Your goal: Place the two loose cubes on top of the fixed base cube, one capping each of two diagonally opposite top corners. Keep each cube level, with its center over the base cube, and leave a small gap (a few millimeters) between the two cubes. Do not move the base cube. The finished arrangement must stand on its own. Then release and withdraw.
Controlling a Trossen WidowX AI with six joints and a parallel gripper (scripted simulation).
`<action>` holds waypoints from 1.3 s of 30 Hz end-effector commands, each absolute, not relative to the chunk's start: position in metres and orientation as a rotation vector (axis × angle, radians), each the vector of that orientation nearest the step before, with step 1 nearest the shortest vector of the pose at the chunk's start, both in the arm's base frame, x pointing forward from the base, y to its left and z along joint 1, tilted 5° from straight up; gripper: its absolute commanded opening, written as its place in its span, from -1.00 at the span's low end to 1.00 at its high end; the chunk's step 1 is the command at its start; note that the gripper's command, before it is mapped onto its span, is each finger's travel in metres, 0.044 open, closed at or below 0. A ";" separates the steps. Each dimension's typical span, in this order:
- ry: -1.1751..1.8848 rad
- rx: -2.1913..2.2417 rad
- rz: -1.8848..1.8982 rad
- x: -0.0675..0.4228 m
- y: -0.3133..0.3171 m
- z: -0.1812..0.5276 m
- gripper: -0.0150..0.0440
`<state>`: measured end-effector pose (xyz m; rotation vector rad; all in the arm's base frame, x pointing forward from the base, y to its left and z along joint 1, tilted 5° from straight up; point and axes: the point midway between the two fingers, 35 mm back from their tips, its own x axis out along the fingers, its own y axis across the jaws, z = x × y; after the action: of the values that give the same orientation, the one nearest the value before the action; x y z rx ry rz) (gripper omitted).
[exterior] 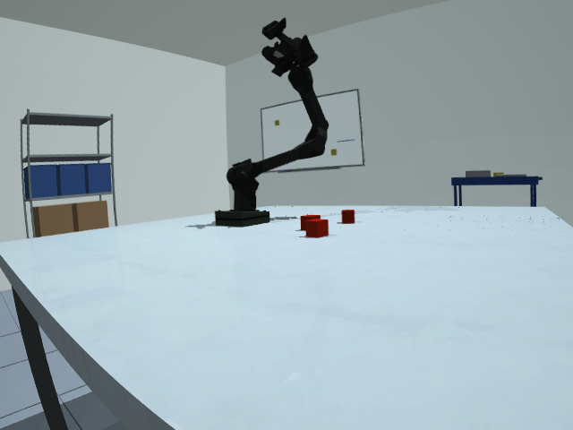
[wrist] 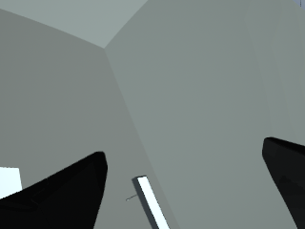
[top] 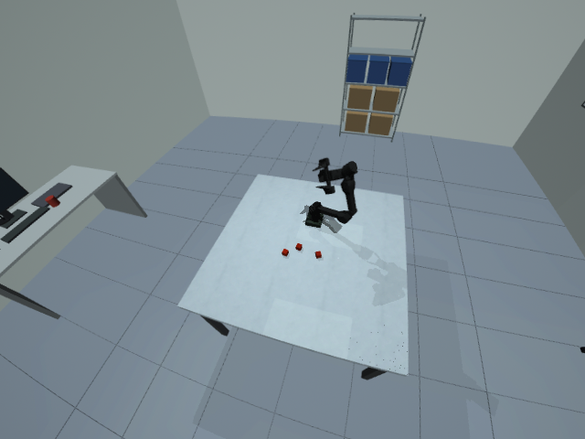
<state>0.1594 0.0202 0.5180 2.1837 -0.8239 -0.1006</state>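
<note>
Three red cubes sit on the white table in front of my base, all down on the surface, none stacked: one nearest the exterior camera, one right behind it, apparently close or touching, and one set apart to the side. Which is the fixed base cube I can't tell from here. So nothing's done yet, both placements are still ahead. My pincer is way up high, far from the cubes, jaws spread wide and holding nothing; the wrist view shows only wall and ceiling between my fingertips. Beyond, a shelf rack stands by the wall.
</note>
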 end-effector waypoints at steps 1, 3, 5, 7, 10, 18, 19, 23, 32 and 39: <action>-0.822 2.182 -0.101 0.159 0.019 0.518 0.78; -0.811 2.168 -0.104 0.152 0.010 0.520 0.60; -0.793 2.147 -0.115 0.143 -0.004 0.521 0.42; -0.773 2.126 -0.131 0.135 -0.018 0.520 0.41; -0.738 2.095 -0.164 0.128 -0.041 0.517 0.41; -0.593 2.003 -0.299 0.130 -0.102 0.491 0.41; -0.568 1.989 -0.319 0.132 -0.108 0.487 0.41; -0.452 1.928 -0.399 0.145 -0.132 0.465 0.41; -0.092 1.739 -0.548 0.190 -0.163 0.400 0.41; 0.255 1.513 -0.597 0.228 -0.161 0.341 0.41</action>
<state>0.2035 -0.1625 0.3843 1.6488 0.0248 -0.5653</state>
